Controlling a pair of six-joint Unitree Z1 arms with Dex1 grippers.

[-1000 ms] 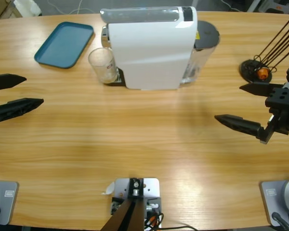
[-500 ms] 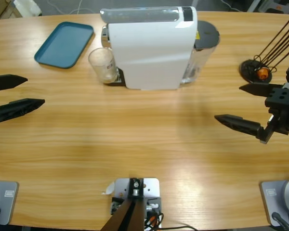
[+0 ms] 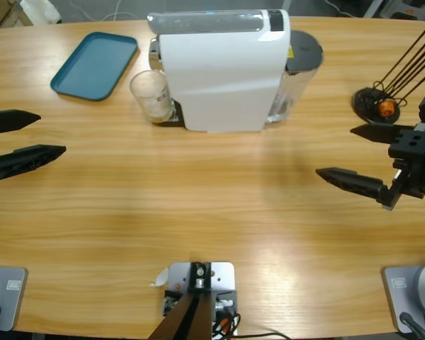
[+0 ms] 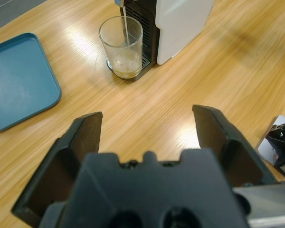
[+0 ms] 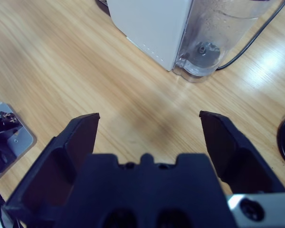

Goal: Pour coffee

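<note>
The left gripper (image 4: 147, 128) was held wide apart with nothing in it, low over the table (image 3: 198, 198) near its left edge, and it was pointed at the glass (image 4: 122, 45). The right gripper (image 5: 149, 130) was also spread wide and empty, near the right edge, and it was turned toward the back of the white coffee machine (image 3: 223, 67). Neither gripper was touching anything. The glass was stood on the dark drip tray (image 4: 145, 57) under the spout, at the left side of the machine and close to the far edge of the table. A thin stream of coffee (image 4: 125, 26) was seen falling into it, and only a shallow light-brown layer was lying at the bottom. So the filling step was judged to be under way, with the arms kept back while the machine worked. For the next move, the stream would likely need to stop first; then the glass would have to be taken by its sides and kept upright so nothing was spilled. A blue tray (image 3: 95, 64) was lying flat near the far left corner, well apart from the glass, and it might be the place for the glass. A clear water tank (image 5: 228, 33) was fixed at the machine's right end, with a black cord (image 5: 256, 40) running from it. A black stand with thin rods (image 3: 379, 103) was set near the right edge. The table was of pale wood with shiny spots of light.
</note>
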